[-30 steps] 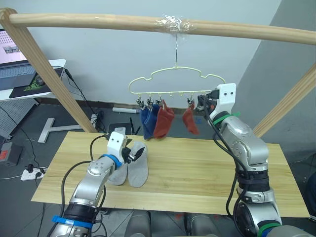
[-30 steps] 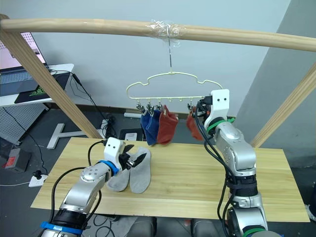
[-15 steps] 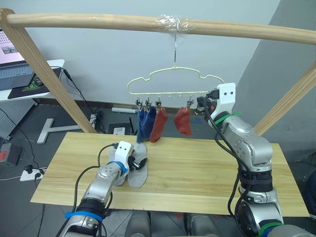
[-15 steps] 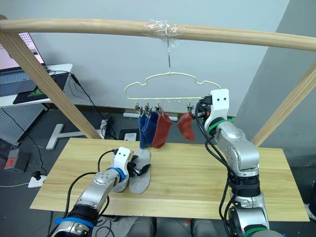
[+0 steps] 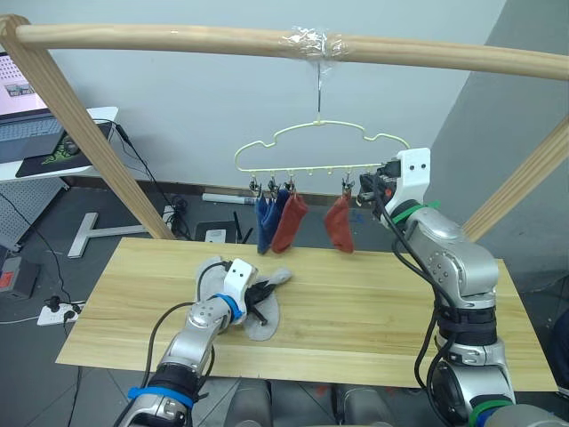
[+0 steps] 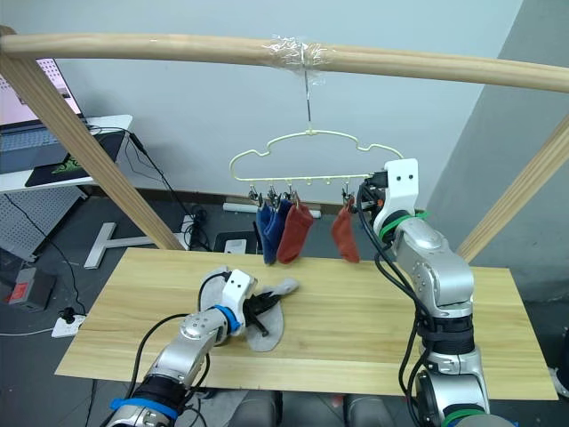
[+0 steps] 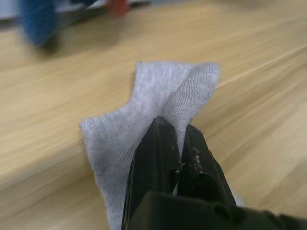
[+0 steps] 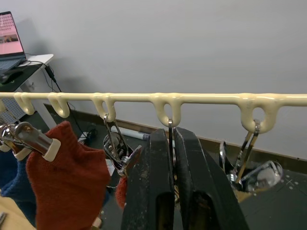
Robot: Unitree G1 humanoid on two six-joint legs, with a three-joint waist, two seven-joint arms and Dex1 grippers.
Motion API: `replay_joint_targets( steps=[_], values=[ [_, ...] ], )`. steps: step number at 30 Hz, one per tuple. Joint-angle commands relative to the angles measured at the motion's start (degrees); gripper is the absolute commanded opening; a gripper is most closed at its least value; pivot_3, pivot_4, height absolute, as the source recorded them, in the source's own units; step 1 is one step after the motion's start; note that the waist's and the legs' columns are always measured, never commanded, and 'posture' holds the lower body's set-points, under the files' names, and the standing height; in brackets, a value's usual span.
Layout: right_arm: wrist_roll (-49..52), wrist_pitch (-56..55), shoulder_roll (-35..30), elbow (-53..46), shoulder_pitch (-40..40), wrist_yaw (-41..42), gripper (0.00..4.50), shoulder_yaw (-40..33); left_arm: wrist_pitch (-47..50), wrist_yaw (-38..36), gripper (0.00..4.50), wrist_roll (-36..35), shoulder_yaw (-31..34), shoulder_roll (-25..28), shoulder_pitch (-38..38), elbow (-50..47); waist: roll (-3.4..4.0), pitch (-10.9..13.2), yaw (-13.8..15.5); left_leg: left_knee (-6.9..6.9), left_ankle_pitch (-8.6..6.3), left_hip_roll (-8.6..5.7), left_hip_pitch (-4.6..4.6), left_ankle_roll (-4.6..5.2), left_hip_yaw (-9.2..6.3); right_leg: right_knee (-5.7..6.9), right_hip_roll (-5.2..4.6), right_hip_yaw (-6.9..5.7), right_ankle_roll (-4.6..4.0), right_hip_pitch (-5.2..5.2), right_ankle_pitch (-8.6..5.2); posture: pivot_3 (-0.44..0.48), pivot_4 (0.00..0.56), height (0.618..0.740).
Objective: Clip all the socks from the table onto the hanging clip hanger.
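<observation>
Overhead, left eye view: clip hanger (image 5: 322,149), pale yellow wire, hooked on a wooden pole (image 5: 284,41). Two blue socks (image 5: 266,220) and one rust red sock (image 5: 290,222) clipped at its left end; second rust red sock (image 5: 339,222) clipped toward its right end. Table (image 5: 373,311), light planks. Left gripper (image 5: 260,294) low over the tabletop's left half, about midway front to back, on a light grey sock (image 5: 263,313). Right gripper (image 5: 368,189) raised at the hanger's right end.

Left wrist view: fingers (image 7: 156,153) closed, pinching a raised fold of the grey sock.

Right wrist view: fingers (image 8: 156,177) nearly together around the wire of a metal clip (image 8: 171,143) hanging from the hanger bar.
</observation>
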Motion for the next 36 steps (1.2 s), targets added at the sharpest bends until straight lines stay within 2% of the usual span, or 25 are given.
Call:
replay_joint_targets(
  steps=[1, 4, 7, 14, 25, 34, 36],
  values=[
    [8.93, 11.46, 3.72, -2.56, -4.92, -4.52, 0.0, -10.56, -6.62, -4.87, 0.02, -3.41, -1.09, -0.38, 0.82, -9.69, 0.0, 0.0, -0.06, 0.01, 0.0, 0.0, 0.0, 0.0, -0.01, 0.02, 0.0, 0.0, -0.03, 0.0, 0.02, 0.105, 0.138, 0.74],
    [13.39, 19.55, 6.37, -2.31, -8.16, -8.39, 0.0, -17.58, -9.51, -6.05, 0.02, -3.0, -2.36, -0.47, 1.5, -12.7, 0.06, -0.05, -0.11, -0.02, 0.0, 0.02, 0.07, 0.0, -0.02, 0.05, 0.01, 0.0, -0.03, 0.0, 0.02, 0.103, 0.134, 0.74],
    [17.01, 29.15, 9.57, -1.63, -13.42, -12.85, 0.0, -25.99, -10.51, -2.38, 0.02, -2.59, -2.62, -4.02, -0.86, -16.39, 0.11, -0.06, -0.2, -0.02, 0.0, 0.01, 0.03, 0.01, 0.0, 0.02, 0.01, 0.02, -0.03, -0.01, 0.02, 0.098, 0.128, 0.74],
    [17.0, 40.42, 14.48, -3.73, -19.28, -17.03, 0.0, -34.65, -11.75, 0.96, 0.02, 0.38, -4.14, -7.25, -6.04, -16.33, 0.2, -0.12, -0.43, -0.01, 0.0, -0.01, 0.0, 0.01, -0.02, 0.0, 0.01, -0.01, -0.02, -0.01, 0.02, 0.094, 0.122, 0.74],
    [18.13, 41.46, 19.82, -7.63, -18.21, -20.56, 0.0, -36.11, -14.53, 4.28, 0.02, 1.12, -3.81, -9.56, -10.03, -11.74, 0.25, -0.15, -1.29, -0.02, -0.01, -0.01, -0.05, 0.02, -0.07, -0.02, 0.01, -0.06, -0.01, -0.01, 0.01, 0.08, 0.119, 0.74],
    [19.54, 41.46, 20.23, -7.08, -19.14, -21.95, 0.0, -38.55, -14.64, 4.29, 0.02, 0.79, -4.33, -9.69, -9.77, -12.64, 0.26, -0.16, -1.41, -0.02, -0.01, -0.01, -0.06, 0.02, -0.1, 0.0, 0.01, -0.09, -0.01, -0.01, 0.01, 0.073, 0.123, 0.74],
    [20.46, 41.46, 20.59, -6.91, -19.51, -22.26, 0.56, -39.34, -14.42, 4.08, 0.0, 0.55, -4.46, -9.77, -9.76, -12.89, 0.26, -0.16, -1.42, -0.01, -0.01, -0.02, -0.07, 0.02, -0.1, 0.0, 0.01, -0.08, -0.01, -0.01, 0.01, 0.073, 0.123, 0.74]
  ],
)
